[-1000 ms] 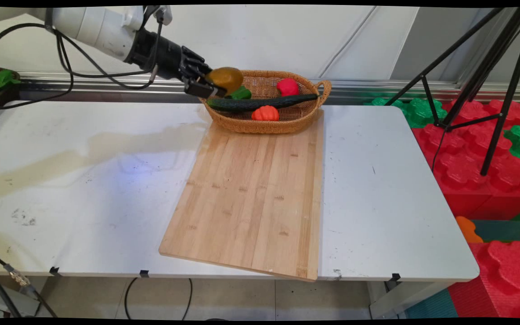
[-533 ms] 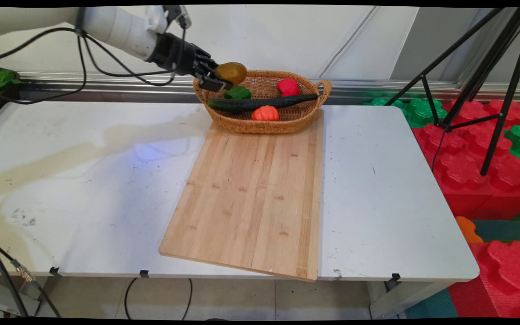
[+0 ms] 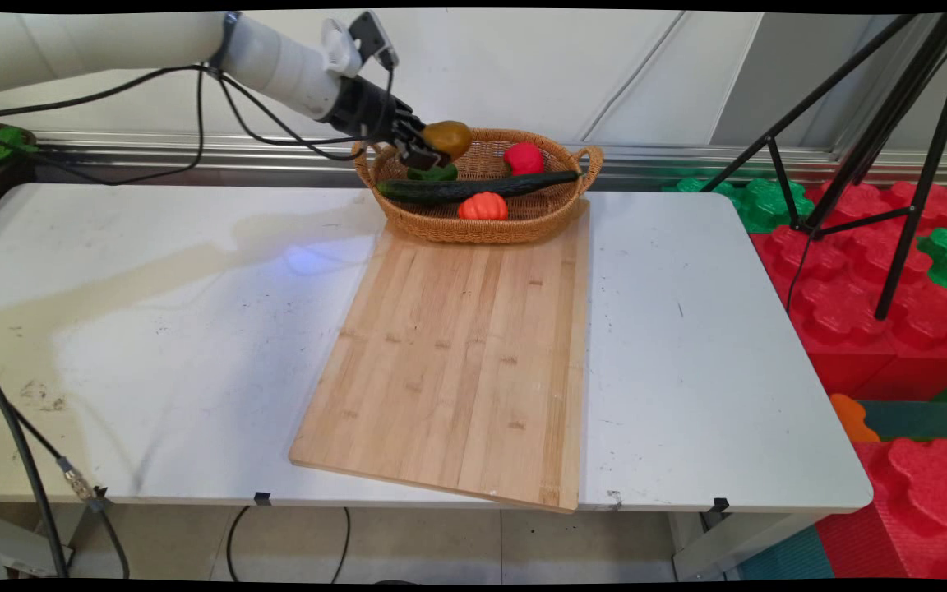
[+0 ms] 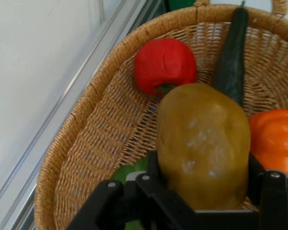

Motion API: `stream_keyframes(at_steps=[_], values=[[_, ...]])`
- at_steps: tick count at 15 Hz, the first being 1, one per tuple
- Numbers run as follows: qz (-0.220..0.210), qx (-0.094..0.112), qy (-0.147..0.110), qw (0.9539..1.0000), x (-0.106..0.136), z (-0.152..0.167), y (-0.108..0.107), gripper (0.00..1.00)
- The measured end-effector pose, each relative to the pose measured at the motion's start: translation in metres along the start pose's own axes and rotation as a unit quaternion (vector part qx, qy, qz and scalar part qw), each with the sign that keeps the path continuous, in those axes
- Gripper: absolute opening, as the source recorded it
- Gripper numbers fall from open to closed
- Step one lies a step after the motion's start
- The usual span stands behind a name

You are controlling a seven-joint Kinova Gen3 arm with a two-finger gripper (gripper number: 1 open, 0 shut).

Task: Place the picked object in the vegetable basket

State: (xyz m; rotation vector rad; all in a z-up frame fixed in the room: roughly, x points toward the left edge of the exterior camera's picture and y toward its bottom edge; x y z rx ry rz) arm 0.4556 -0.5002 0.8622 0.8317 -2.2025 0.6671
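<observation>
Gripping a brownish potato (image 4: 204, 143) over the wicker basket (image 3: 441, 226), the end effector (image 3: 424, 152) hides most of a green vegetable (image 3: 432, 173). A cucumber (image 3: 473, 188), red pepper (image 3: 524, 158) and orange pumpkin (image 3: 482, 206) lie inside; a cutting board (image 3: 457, 362) on the counter (image 3: 153, 329) touches the basket.

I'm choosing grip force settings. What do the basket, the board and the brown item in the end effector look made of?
Basket: woven wicker, matte, its weave visible. Board: glued wood or bamboo strips, smooth, with grain lines. Potato, held in the end effector: probably foam or soft plastic, with a slightly waxy sheen; too uniform for real produce.
</observation>
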Motion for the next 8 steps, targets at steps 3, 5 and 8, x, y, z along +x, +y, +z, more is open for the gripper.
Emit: stream_keyframes(at_steps=[3,5,8], values=[[-0.003,0.004,-0.004,1.0,0.003,0.022,-0.005,0.0],[-0.004,0.005,-0.003,1.0,0.005,0.034,-0.007,0.0],[-0.001,0.002,0.002,1.0,0.008,0.044,-0.009,1.0]])
